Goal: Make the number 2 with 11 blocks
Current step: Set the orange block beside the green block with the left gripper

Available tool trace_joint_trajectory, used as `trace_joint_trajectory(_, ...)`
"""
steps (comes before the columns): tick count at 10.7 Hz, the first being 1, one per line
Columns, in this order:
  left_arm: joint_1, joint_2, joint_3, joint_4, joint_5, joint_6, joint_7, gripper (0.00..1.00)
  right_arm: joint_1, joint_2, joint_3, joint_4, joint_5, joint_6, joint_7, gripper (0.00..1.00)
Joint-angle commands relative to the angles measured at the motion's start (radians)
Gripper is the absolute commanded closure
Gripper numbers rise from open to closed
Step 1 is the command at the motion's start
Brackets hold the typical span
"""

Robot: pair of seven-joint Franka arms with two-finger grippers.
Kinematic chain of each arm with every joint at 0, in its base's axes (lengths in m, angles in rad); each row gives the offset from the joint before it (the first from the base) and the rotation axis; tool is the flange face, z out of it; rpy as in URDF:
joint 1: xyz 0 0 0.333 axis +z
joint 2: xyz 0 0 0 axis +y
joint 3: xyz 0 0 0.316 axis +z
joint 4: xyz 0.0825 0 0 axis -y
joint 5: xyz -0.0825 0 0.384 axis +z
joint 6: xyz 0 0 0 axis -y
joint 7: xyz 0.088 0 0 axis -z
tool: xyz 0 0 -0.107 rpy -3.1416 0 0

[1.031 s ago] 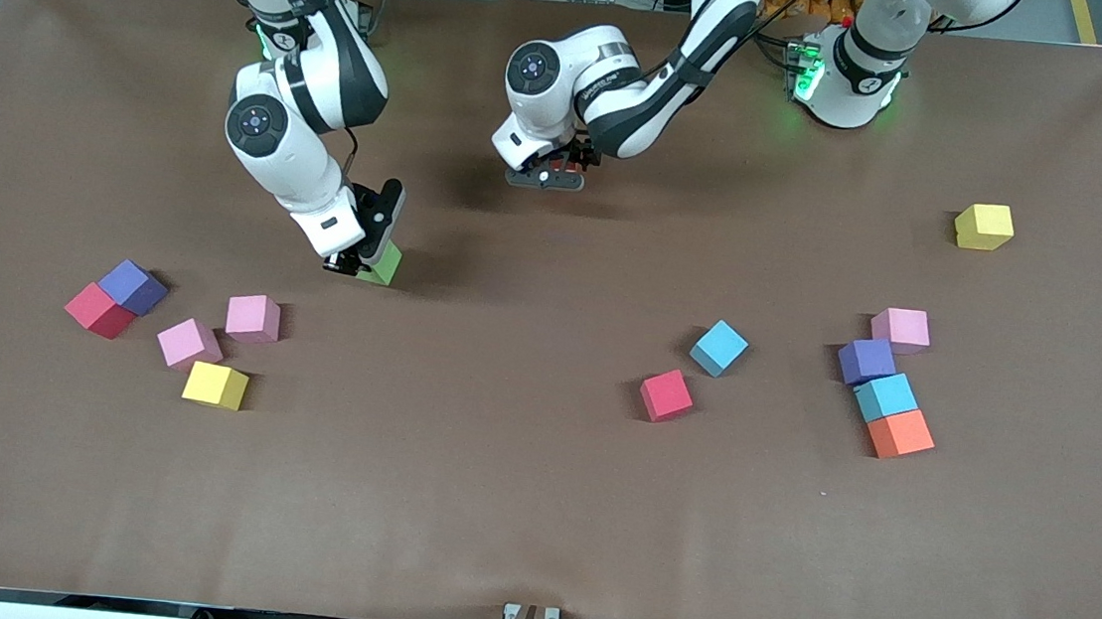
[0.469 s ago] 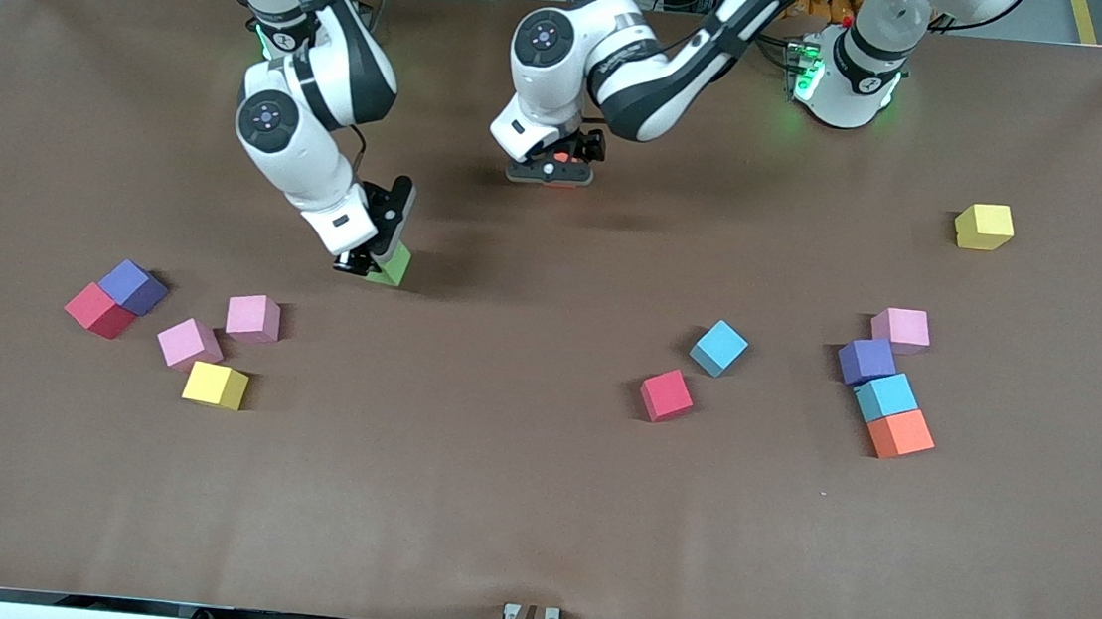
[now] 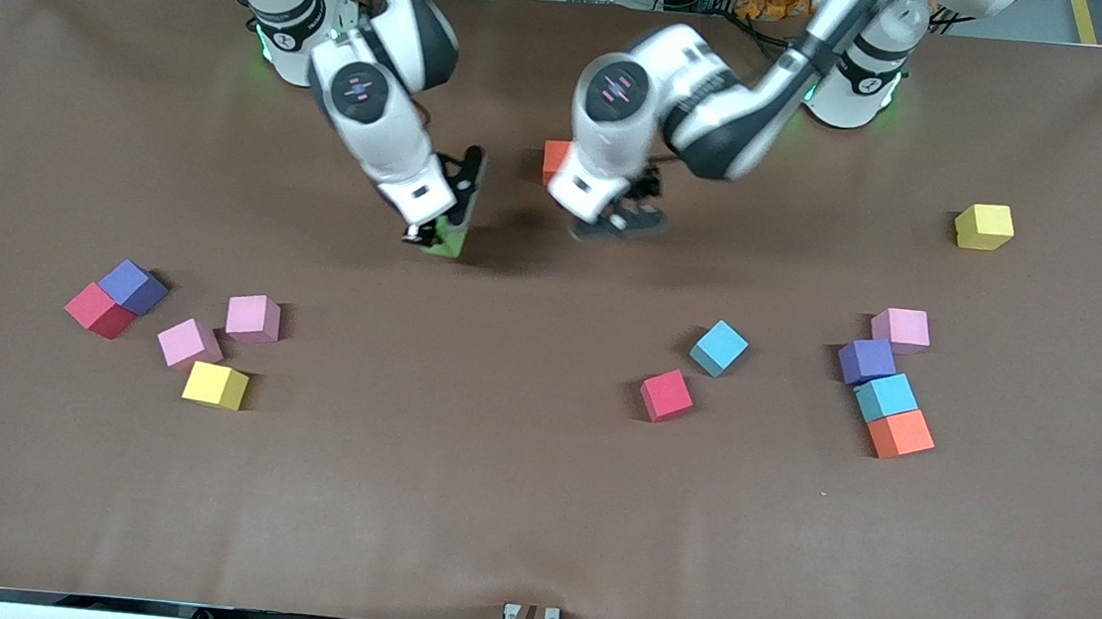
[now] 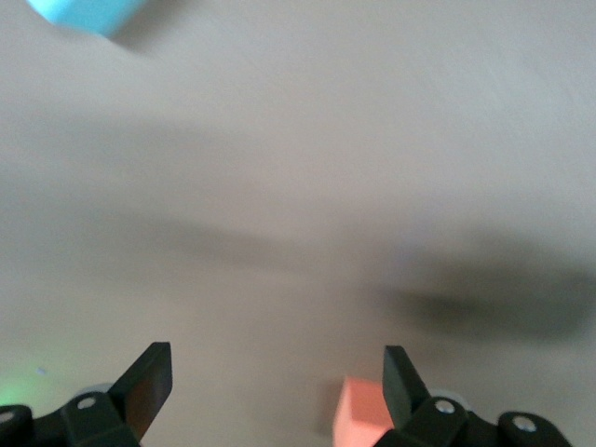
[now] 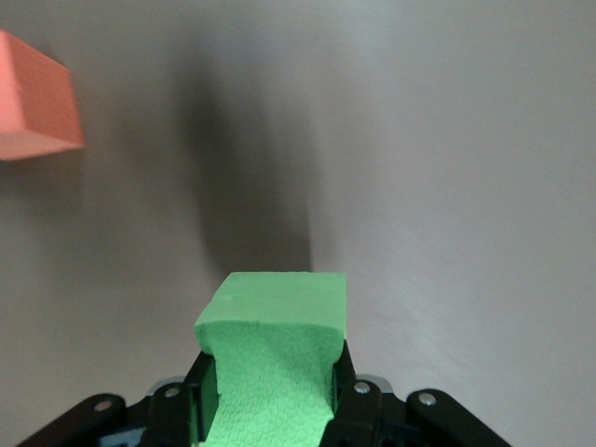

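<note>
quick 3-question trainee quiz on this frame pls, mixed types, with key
1. True or false: the right gripper is shut on the green block.
2. Which block lies on the table beside the left gripper? A) yellow B) orange C) purple
3. Fill in: the left gripper's jaws are ____ and hold nothing.

Key
1. True: the wrist view shows the fingers squeezing the green foam.
2. B: the orange block lies by it, toward the robots' bases.
3. open
</note>
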Motion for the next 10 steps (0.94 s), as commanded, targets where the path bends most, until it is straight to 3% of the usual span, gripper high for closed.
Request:
trace_joint_trajectory(1,0.094,0.035,-0.011,0.048,0.03,-0.01,0.044,0.0,0.073,0.034,-0.009,0.015,-0.011,-0.006,0.088,0.94)
trace_joint_trajectory(2,0.103,0.062,-0.005,0.106,0.041,-0.01,0.041,0.0,0.123,0.047,-0.014,0.015,-0.011,-0.006,0.138,0.94)
trace_joint_trajectory(5,0.192,0.191,-0.005,0.261,0.052,-0.01,0.063,0.0,0.34,0.061,-0.15,-0.011,-0.013,0.034,0.234,0.94)
trace_joint_trajectory(7,0.24,0.291,-0.004,0.387,0.071,-0.01,0.185,0.0,0.393,0.071,-0.152,-0.025,-0.013,0.049,0.294,0.94)
trace_joint_trajectory(10,0.24,0.306,0.051,0.409,0.101,-0.007,0.403,0.0,0.446,0.089,-0.152,-0.04,-0.013,0.072,0.349,0.93)
